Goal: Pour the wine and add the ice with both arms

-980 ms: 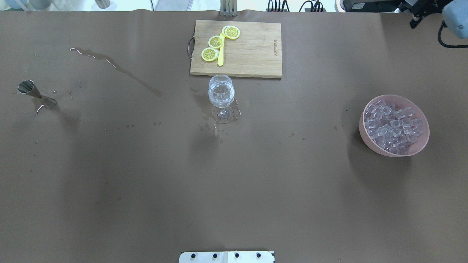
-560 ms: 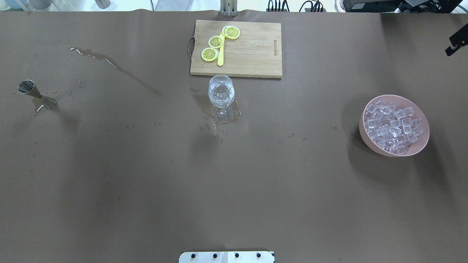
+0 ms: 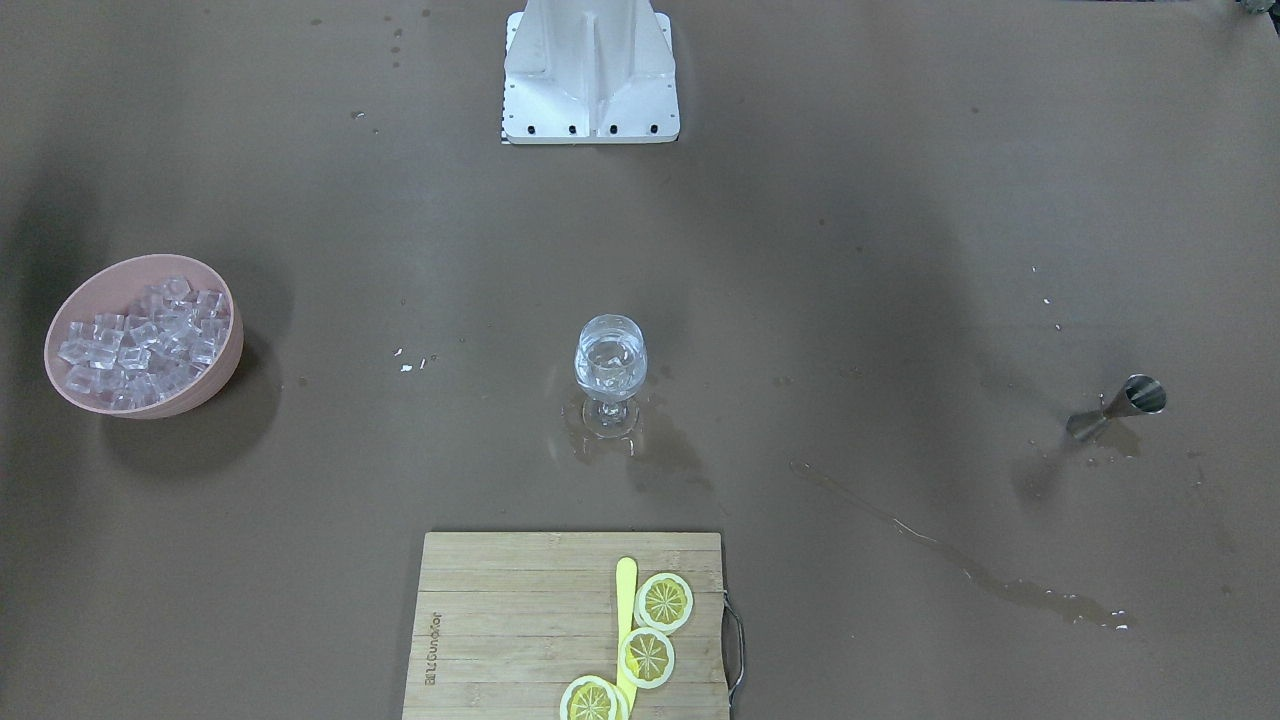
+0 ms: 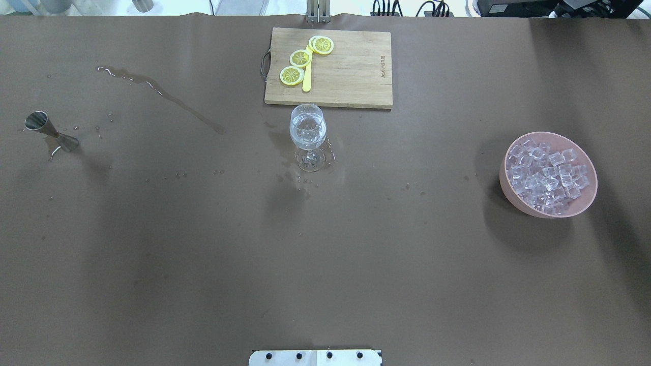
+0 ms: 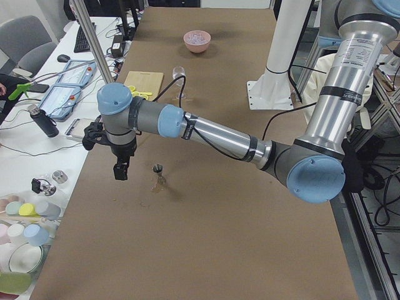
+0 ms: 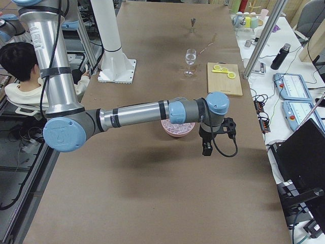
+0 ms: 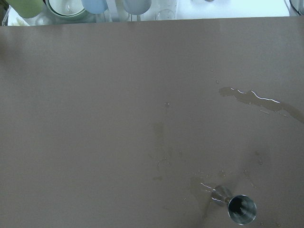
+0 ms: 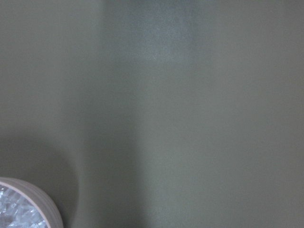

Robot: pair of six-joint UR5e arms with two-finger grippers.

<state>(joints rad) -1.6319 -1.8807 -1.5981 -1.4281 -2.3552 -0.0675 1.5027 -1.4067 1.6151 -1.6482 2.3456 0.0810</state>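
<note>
A stemmed glass (image 4: 307, 129) stands mid-table with clear wine in it; it also shows in the front view (image 3: 610, 362). A pink bowl (image 4: 506, 192) holds many ice cubes (image 4: 546, 173) on my right side, and its rim (image 8: 45, 204) shows in the right wrist view. A steel jigger (image 4: 48, 133) stands at the far left. My left gripper (image 5: 120, 170) hangs above the table beside the jigger (image 5: 159, 170). My right gripper (image 6: 206, 149) hangs just beyond the bowl (image 6: 177, 129). I cannot tell whether either is open or shut.
A wooden cutting board (image 4: 351, 71) with lemon slices (image 4: 300, 58) and a yellow tool lies behind the glass. Spilled liquid streaks the table (image 4: 163, 94) and pools round the glass foot. A white stand (image 3: 590, 70) sits at the near edge. A person (image 6: 20, 66) sits beside the table.
The right arm's parts at the overhead view's upper right edge have moved out of that view. Nothing on the table has moved.
</note>
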